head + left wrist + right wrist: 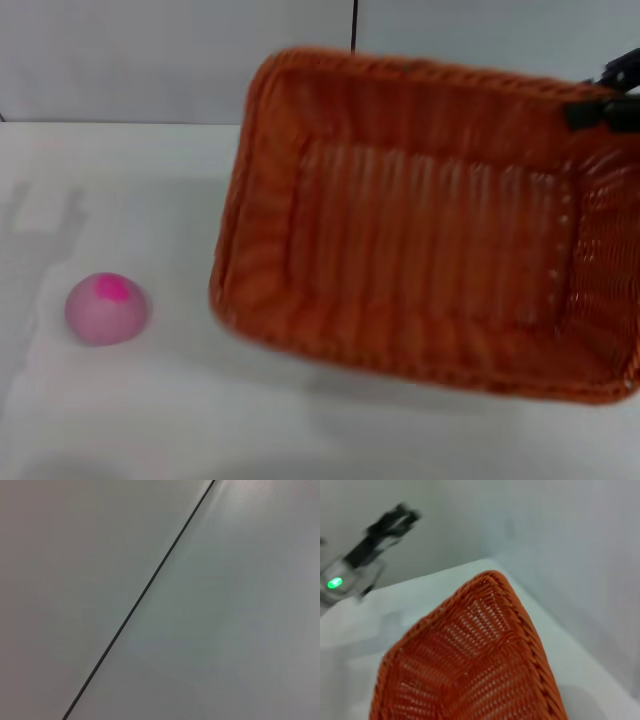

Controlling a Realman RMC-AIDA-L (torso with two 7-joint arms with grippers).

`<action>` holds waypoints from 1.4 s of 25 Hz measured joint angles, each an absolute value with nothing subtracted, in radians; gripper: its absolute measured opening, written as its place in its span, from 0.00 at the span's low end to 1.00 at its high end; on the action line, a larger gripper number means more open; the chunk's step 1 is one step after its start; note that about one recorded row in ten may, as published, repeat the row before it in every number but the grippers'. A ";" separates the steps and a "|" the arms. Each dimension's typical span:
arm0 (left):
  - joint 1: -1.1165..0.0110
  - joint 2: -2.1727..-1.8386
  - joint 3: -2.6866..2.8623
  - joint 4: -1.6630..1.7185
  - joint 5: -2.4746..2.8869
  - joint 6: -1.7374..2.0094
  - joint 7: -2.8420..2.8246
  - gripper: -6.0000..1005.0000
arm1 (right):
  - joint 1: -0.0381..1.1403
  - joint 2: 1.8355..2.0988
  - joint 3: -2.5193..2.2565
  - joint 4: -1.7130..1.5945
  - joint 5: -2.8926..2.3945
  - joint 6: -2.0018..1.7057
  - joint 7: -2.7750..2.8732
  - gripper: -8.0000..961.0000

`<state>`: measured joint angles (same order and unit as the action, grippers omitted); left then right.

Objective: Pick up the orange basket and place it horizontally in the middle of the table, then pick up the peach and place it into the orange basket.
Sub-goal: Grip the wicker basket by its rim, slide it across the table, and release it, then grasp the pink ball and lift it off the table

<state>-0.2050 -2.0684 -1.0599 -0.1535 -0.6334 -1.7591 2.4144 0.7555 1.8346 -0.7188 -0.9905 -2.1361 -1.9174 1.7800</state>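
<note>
The orange basket (430,220) hangs tilted above the white table (300,430), its open side facing me and filling the right half of the head view. My right gripper (598,108) is shut on its braided rim at the far right corner. In the right wrist view the basket (470,665) stretches away over the tabletop. The pale pink peach (107,308), magenta patch up, rests on the table at the left, well apart from the basket. My left gripper (392,524) shows only far off in the right wrist view, raised above the table.
A grey wall with a dark vertical seam (354,25) stands behind the table. The left wrist view holds only that wall and seam (140,600). Bare tabletop lies between the peach and the basket.
</note>
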 joint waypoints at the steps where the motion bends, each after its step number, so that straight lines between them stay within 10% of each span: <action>1: -0.205 -2.068 -1.060 -0.154 -0.633 -1.759 2.414 0.83 | 0.756 1.835 -0.719 -0.991 -2.136 -1.917 1.780 0.17; 17: -0.198 -2.071 -1.050 -0.166 -0.626 -1.760 2.411 0.83 | 0.909 1.863 -0.842 -0.648 -2.238 -1.717 1.610 0.17; 35: -0.203 -2.064 -0.991 -0.150 -0.618 -1.756 2.410 0.83 | 0.835 1.879 -0.723 -0.637 -2.078 -1.507 1.493 0.47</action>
<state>-0.2028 -2.0644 -0.9911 -0.1500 -0.6184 -1.7557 2.4098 0.8347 1.8787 -0.7232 -0.6371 -2.0777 -1.5071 1.4933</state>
